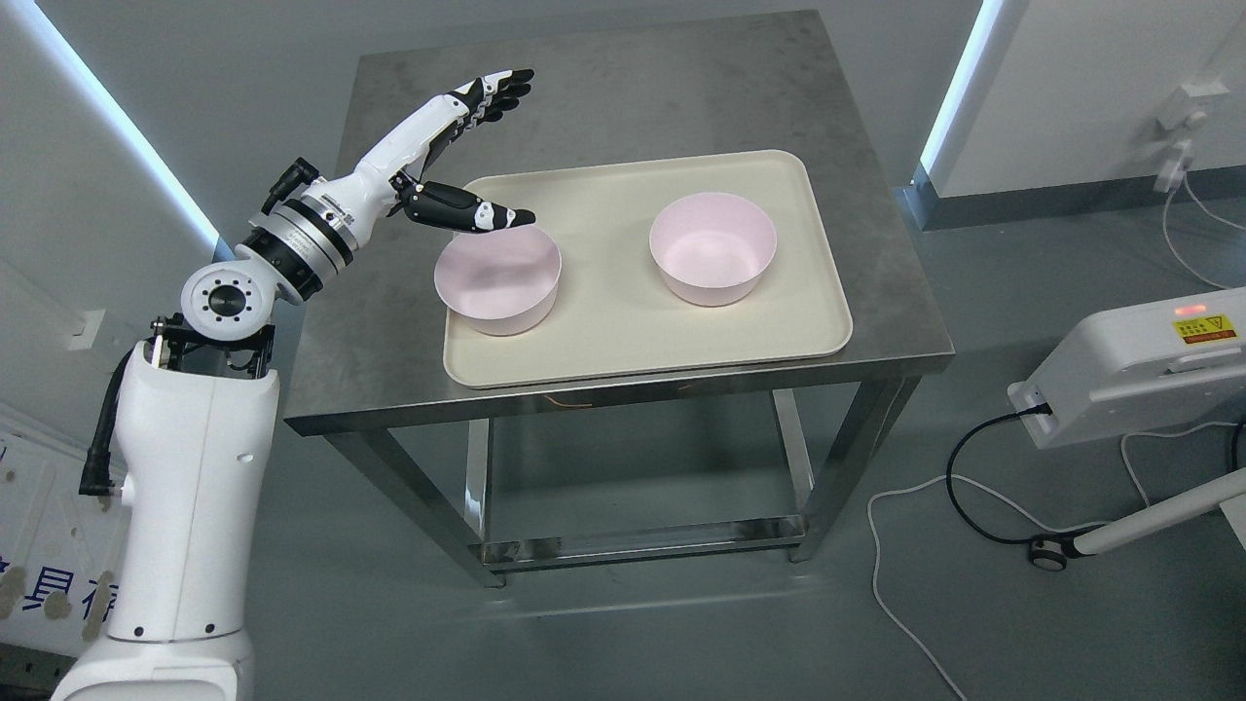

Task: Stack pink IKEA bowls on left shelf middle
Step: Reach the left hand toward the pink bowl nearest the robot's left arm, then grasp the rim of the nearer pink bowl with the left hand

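Pink plastic: 2 bowls stand upright and well apart on a cream tray (623,362), which lies on a stainless steel table (389,321). The near bowl (498,279) sits at the tray's left end; the far bowl (714,248) sits right of the tray's centre. Neither bowl is nested in the other, so stacking has not begun.

The left hand (458,146) is raised over the table at the tray's upper-left corner. Its fingers (501,90) are extended and spread, pointing up and right, away from the bowls. The thumb (472,211) is held wide apart from them and reaches right, with its tip at the near bowl's back-right rim. Whether the tip touches the rim or hovers above it cannot be determined from this view. The hand holds nothing.

Critical relation: the near bowl lies below and to the right of the palm, just below the thumb. The left hand is the nearer one; the right arm is not visible. A bowl is round, so no long axis constrains the approach. Judgement: the fingers must come down over the rim opposite the thumb before closing.

No shelf is visible in this view.
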`<state>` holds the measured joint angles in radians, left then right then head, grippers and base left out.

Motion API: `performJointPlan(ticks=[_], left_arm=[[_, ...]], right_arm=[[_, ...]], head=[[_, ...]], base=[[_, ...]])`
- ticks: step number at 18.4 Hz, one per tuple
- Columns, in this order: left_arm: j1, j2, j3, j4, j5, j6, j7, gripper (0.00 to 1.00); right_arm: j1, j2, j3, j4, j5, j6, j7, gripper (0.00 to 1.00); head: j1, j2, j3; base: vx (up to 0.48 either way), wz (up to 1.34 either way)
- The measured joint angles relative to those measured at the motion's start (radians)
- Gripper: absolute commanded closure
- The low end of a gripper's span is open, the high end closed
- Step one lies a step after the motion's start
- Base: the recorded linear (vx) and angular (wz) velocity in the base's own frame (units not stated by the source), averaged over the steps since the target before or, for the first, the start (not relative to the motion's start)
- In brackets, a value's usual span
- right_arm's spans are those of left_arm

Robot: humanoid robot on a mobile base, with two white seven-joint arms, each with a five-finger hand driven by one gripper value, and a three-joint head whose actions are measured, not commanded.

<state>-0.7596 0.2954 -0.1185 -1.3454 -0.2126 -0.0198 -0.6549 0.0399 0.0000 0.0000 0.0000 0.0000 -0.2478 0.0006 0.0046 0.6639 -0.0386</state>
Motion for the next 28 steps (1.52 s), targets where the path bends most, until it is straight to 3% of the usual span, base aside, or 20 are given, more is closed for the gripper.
performJointPlan(ticks=[6,13,18,22,28], left_arm=[[-0.035,0.019,-0.027,0.125,-0.066,0.064,-0.077,0.06],[-0.05,-0.013,-0.011,0.2,-0.086,0.134,-0.105,0.36],[-0.067,-0.044,0.006,0.23,-0.092,0.14,-0.111,0.5],[-0.076,-0.052,0.0,0.247,-0.097,0.138,-0.113,0.53],[-0.12,-0.038,-0.019,0.258,-0.109,0.031,-0.109,0.52]], right_arm=[[0.0,0.0,0.0,0.0,0.0,0.0,0.0,0.0],[0.0,0.0,0.0,0.0,0.0,0.0,0.0,0.0],[0.0,0.0,0.0,0.0,0.0,0.0,0.0,0.0],[0.0,0.0,0.0,0.0,0.0,0.0,0.0,0.0],[0.0,0.0,0.0,0.0,0.0,0.0,0.0,0.0]], head=[[0.0,0.0,0.0],[0.0,0.0,0.0],[0.0,0.0,0.0],[0.0,0.0,0.0],[0.0,0.0,0.0]], base=[[0.0,0.0],[0.0,0.0],[0.0,0.0],[0.0,0.0],[0.0,-0.01]])
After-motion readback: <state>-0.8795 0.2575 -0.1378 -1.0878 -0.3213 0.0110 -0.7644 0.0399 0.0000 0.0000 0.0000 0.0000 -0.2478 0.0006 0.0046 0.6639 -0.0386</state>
